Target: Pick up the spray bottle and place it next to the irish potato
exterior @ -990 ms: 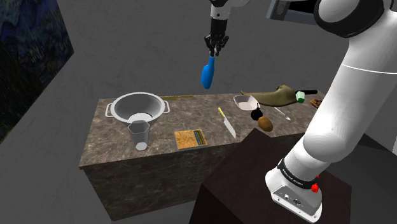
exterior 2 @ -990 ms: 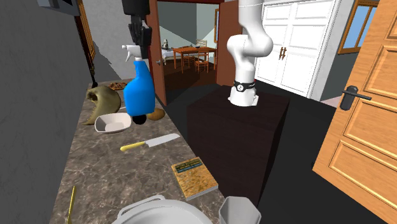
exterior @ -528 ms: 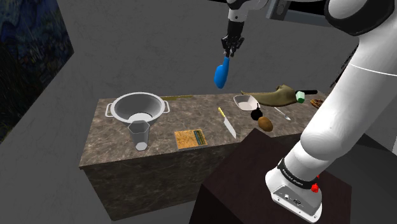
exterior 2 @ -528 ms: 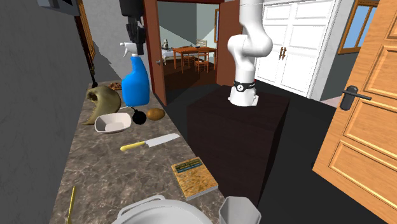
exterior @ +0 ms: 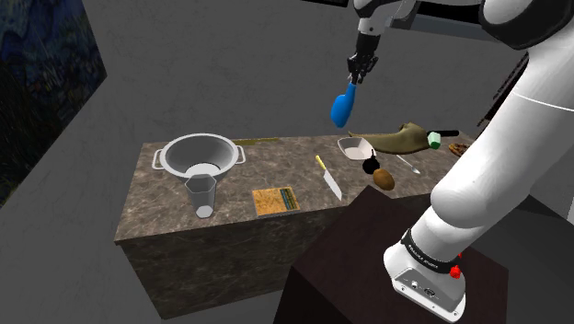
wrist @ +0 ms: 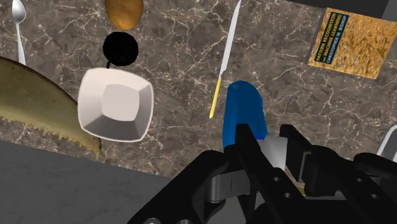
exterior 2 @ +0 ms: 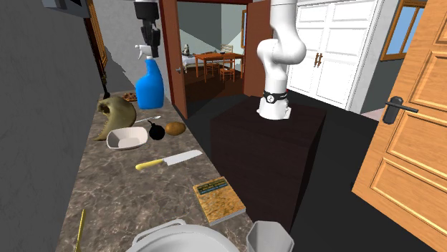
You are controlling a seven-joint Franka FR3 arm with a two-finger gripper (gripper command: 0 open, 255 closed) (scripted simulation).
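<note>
A blue spray bottle (exterior: 343,106) with a white head hangs in the air over the stone counter (exterior: 166,216), with my gripper (exterior: 359,72) shut on its top. In the second exterior view the spray bottle (exterior 2: 149,86) dangles from the gripper (exterior 2: 150,39) above the far end of the counter. The wrist view has the gripper (wrist: 267,137) clasping the bottle (wrist: 243,114) over the yellow-handled knife (wrist: 226,60). The brown potato (exterior: 384,179) lies near the counter's front edge, beside a black ball (exterior: 372,167); the potato (exterior 2: 175,128) (wrist: 123,13) is some way off from the bottle.
A white square bowl (wrist: 116,104) and a tan gourd-like thing (exterior: 396,140) lie behind the potato. A knife (exterior: 328,177) lies just right of the shoulder view's middle; a book (exterior: 275,199), a grey cup (exterior: 201,196) and a large metal bowl (exterior: 198,155) are in its left half. The dark stand (exterior: 368,267) is close in front.
My gripper has carried the spray bottle towards the shoulder view's right, from over the middle of the counter to above the white bowl. Nothing on the counter has moved.
</note>
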